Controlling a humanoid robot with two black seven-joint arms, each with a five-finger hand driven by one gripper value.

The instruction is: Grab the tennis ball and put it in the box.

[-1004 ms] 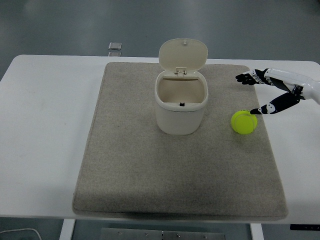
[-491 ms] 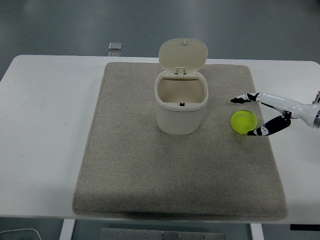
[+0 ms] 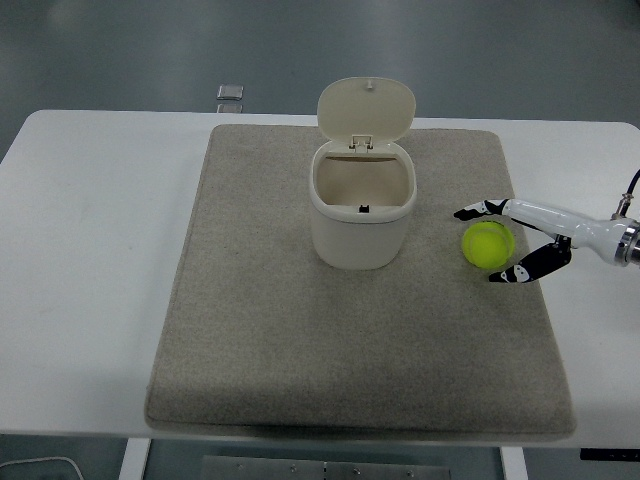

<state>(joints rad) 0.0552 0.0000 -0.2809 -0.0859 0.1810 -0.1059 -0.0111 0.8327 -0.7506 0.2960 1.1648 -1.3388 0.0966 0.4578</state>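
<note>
Lowered since before, robot hand (image 3: pixel 520 240) now brackets tennis ball (image 3: pixel 486 243).

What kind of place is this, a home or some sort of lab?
Probably a lab or test room: a plain white table with a grey mat, a robot's right hand around a tennis ball, and a lidded box.

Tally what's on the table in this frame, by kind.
Tennis ball: 1
Box with its lid open: 1
Mat: 1
Small grey object at the far edge: 1
Robot hand, around the ball: 1
Total: 5
</note>
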